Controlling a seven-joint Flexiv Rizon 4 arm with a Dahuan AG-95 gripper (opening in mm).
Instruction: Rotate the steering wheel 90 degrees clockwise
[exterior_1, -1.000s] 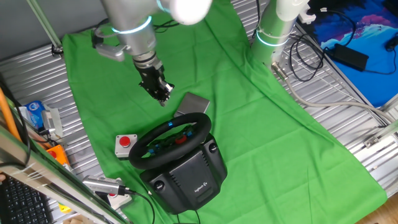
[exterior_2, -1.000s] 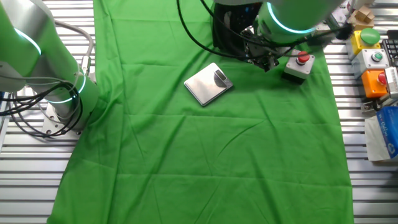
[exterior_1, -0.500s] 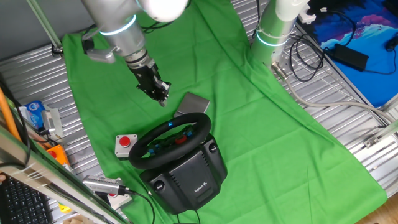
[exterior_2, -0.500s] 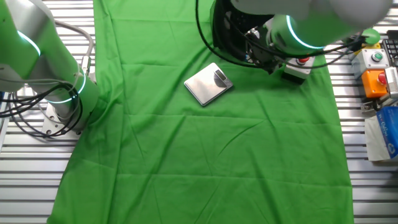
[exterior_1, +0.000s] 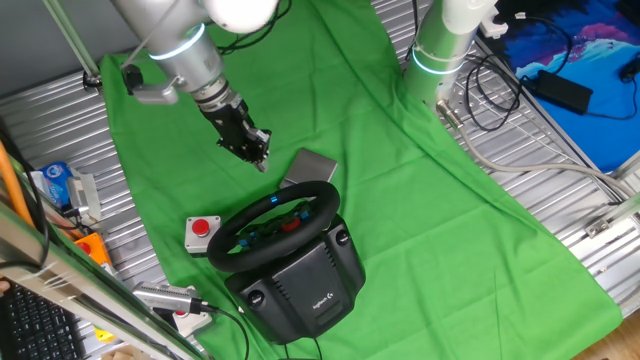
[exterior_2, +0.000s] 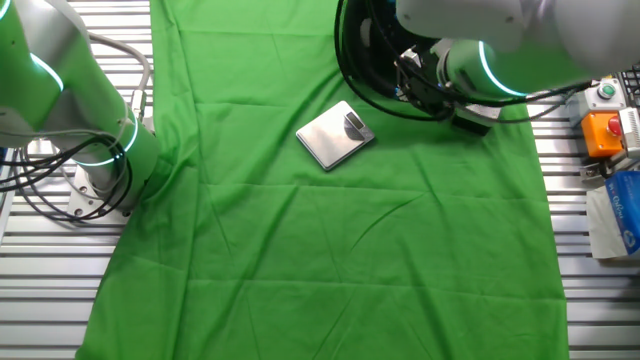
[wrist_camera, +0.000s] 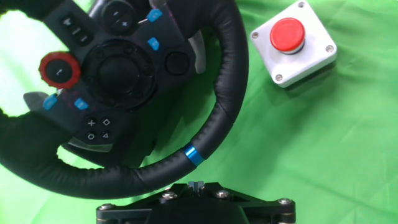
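the hand (exterior_1: 256, 152) is held above the steering wheel (exterior_1: 275, 224), apart from it, likely to line up a grip; the fingers are pressed together

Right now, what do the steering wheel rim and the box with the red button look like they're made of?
The steering wheel rim looks like matte black leather or leatherette, given its fine grain and blue stripe. The button box looks like smooth light grey plastic, with corner screws and a glossy red cap.
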